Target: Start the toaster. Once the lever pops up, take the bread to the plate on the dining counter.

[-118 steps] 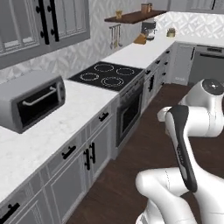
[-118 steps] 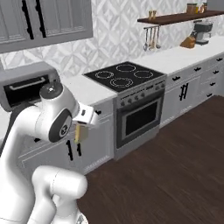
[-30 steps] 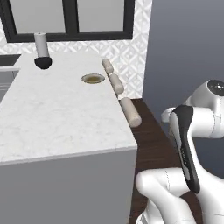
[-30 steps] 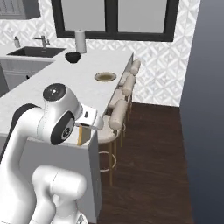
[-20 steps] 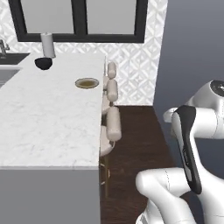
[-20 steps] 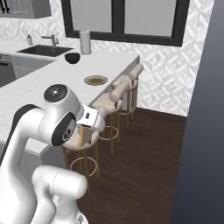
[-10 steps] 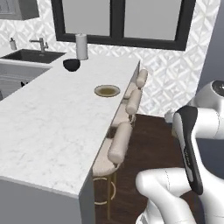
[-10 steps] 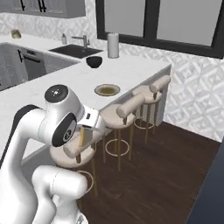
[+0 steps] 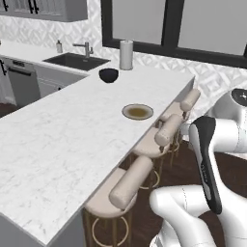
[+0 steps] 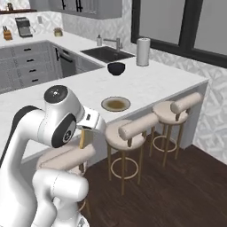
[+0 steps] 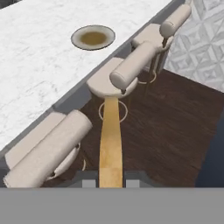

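The gripper (image 11: 110,183) is clamped tight on the bread (image 11: 110,142), a thick golden-tan slice seen edge-on, hanging over the dark floor beside the stools (image 11: 118,76). The plate (image 9: 137,112), tan with a lighter rim, sits near the edge of the white marble dining counter (image 9: 62,140).

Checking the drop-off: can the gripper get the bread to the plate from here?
Probably yes. The gripper holds the bread low beside the stools; the plate sits bare near the counter edge, though the arm must lift over it.
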